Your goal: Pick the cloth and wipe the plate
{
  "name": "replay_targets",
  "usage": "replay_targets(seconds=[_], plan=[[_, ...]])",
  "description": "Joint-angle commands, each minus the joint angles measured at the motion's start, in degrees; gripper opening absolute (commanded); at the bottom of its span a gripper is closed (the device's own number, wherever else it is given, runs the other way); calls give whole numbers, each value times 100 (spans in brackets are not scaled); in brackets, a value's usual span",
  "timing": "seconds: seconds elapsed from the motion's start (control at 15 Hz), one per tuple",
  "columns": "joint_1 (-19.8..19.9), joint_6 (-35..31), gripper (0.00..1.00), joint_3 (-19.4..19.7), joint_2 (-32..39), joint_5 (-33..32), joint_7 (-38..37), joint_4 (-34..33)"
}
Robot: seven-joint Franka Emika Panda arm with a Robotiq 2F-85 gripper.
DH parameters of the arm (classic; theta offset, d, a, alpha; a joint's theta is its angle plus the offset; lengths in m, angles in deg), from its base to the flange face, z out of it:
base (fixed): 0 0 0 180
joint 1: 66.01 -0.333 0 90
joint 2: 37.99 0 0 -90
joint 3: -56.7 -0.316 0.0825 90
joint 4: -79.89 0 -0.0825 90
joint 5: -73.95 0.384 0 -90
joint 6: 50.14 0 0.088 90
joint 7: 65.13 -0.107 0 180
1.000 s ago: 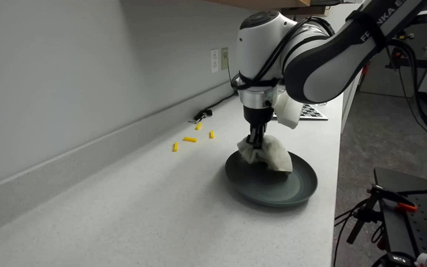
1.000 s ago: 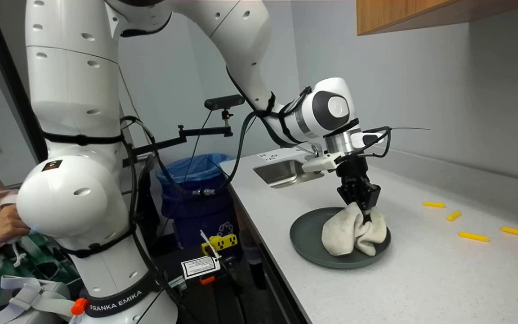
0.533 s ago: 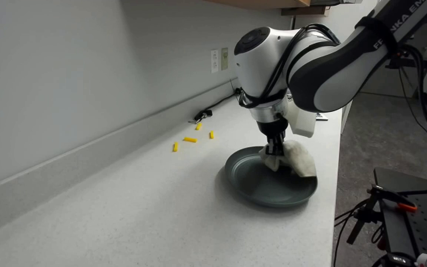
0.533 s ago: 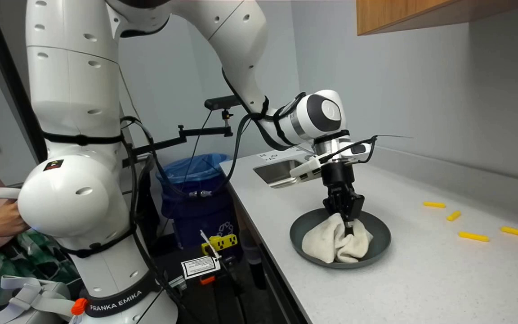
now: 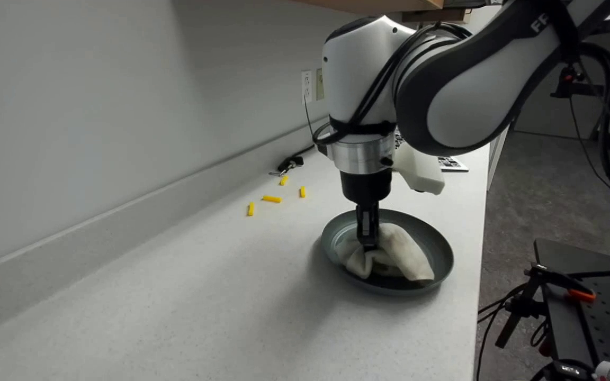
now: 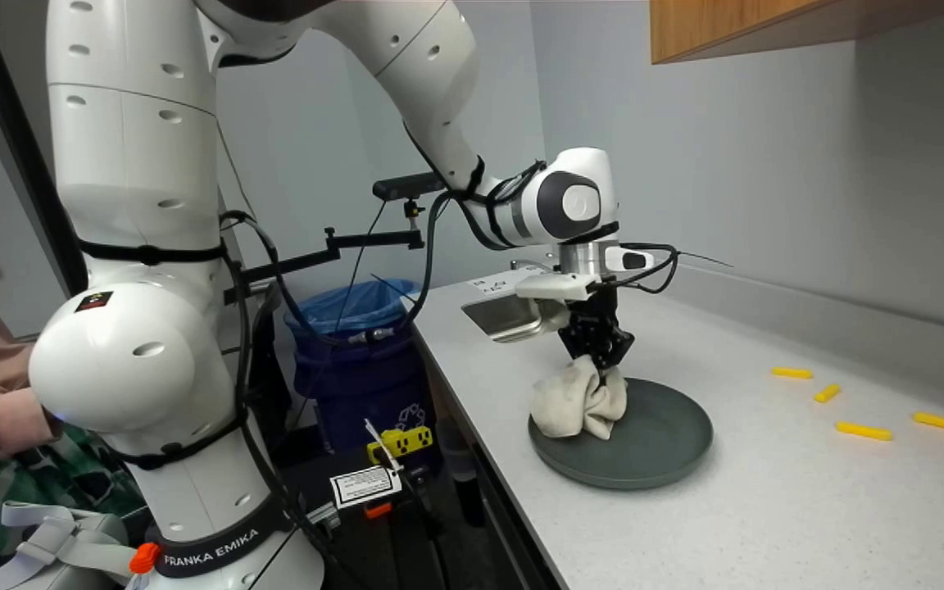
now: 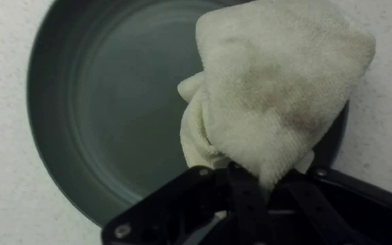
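Note:
The cream cloth is bunched on the dark green plate; it shows in both exterior views [image 5: 404, 253] [image 6: 564, 403] and in the wrist view [image 7: 274, 78]. The plate lies flat on the counter in both exterior views [image 5: 434, 233] [image 6: 660, 447] and fills much of the wrist view [image 7: 124, 88]. My gripper [image 5: 369, 244] [image 6: 601, 365] [image 7: 267, 180] points down, shut on the cloth's gathered middle. The fingertips are partly hidden by folds. In the wrist view the cloth covers the plate's right side and hangs over its rim. It has faint brownish-red stains.
Several yellow pieces [image 5: 271, 199] [image 6: 863, 431] and a black object with metal bits [image 5: 290, 163] lie near the wall. A sink [image 6: 509, 318] and a black-and-white checkered board [image 5: 452, 164] are farther along the counter. A wooden cabinet [image 6: 751, 29] hangs above.
My gripper has moved across the plate with the cloth in its grip. In an exterior view the cloth has shifted left, from the plate's middle to its left edge. The plate stays in place.

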Motion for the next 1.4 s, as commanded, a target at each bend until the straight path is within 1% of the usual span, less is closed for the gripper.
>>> replay_targets(seconds=[0.0,0.07,0.13,0.27,0.33,0.53,0.6,0.67,0.8,0.87,0.93,1.0,1.33], plan=[[258,-427,2,-106,67,759,544,-250],[195,-581,2,30,50,591,234,-254],[118,-734,2,184,43,287,-109,-253],[-98,-937,2,588,49,-622,-962,-245],[-189,-903,2,771,66,-1123,-1372,-246],[-385,-494,2,1159,57,-2341,-2569,-214],[-429,-244,2,1215,54,-2616,-2878,-200],[-424,87,2,1189,54,-2754,-3048,-187],[-336,902,2,984,83,-2583,-2939,-179],[-255,1239,2,836,113,-2308,-2583,-174],[-194,1413,2,714,145,-2119,-2277,-174],[-140,1408,2,572,157,-1900,-1920,-140],[32,653,2,172,246,-884,-552,-229]])
